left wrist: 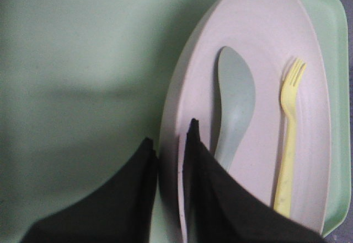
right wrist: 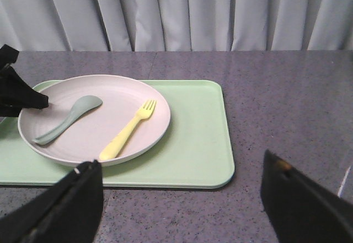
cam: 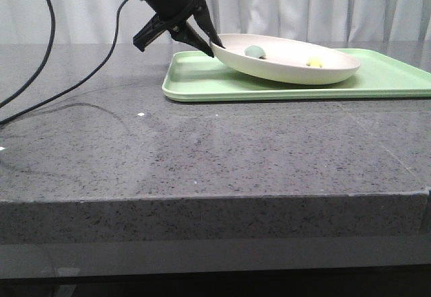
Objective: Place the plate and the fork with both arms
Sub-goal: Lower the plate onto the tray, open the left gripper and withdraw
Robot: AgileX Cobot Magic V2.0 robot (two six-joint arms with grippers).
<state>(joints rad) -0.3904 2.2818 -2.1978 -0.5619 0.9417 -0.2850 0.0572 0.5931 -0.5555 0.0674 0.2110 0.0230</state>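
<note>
The cream-white plate is over the light-green tray, tilted, with its left rim raised. My left gripper is shut on that rim, one finger inside the plate and one outside. The pale-yellow fork lies in the plate beside a teal-green spoon. Both show in the front view, fork and spoon. In the right wrist view the plate, the fork and the left gripper show. My right gripper is open and empty over the tabletop, short of the tray.
The tray lies at the back of the grey stone table; it also shows in the left wrist view. Black cables trail over the table's left part. A white curtain hangs behind.
</note>
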